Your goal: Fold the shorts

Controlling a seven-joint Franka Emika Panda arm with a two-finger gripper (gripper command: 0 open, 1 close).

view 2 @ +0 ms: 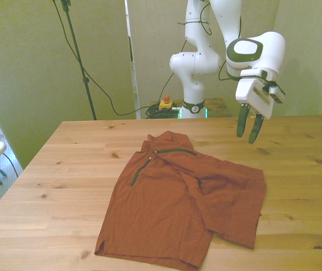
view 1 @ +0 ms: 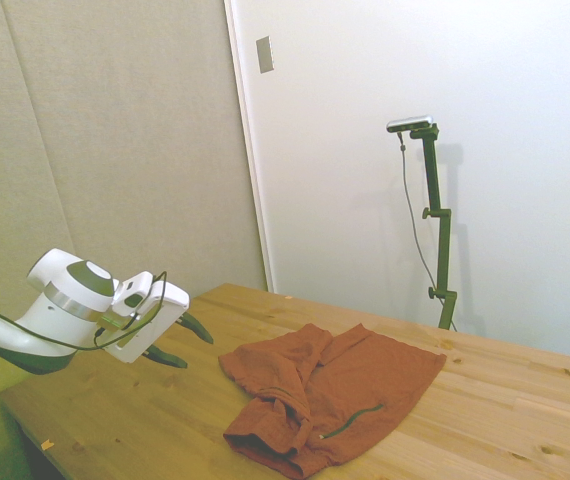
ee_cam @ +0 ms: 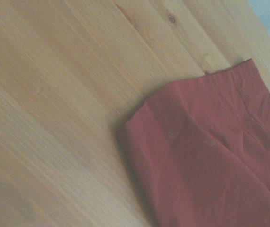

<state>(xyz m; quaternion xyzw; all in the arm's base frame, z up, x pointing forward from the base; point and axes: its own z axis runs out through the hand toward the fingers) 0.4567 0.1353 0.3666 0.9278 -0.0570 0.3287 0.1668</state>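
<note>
The shorts lie roughly in the middle of the tabletop, rumpled rather than flat. One part is laid over another, so a ridge runs down the cloth, and a thin dark zipper line shows near the bunched end that lies farthest from the camera in the front view. I judge the fold is either roughly made or only part done; the edges do not line up neatly, and the pictures do not settle which.

The gripper hangs in the air well apart from the shorts, on the front view's right of them and nearer the table's far edge. Its two dark fingers point down and stand spread, with a clear gap between them and nothing held. In the side view the gripper sits clear of the near end of the shorts, above bare wood. Being off the cloth with empty fingers, it seems placed either to line up on a fresh edge or to rest clear of the work.

The wrist view is soft and shows only a corner of the shorts against the wood; no seam or hem is sharp there. The underside layers of the cloth are hidden in every view, and in the side view the hem nearest the camera is bunched into a roll.
</note>
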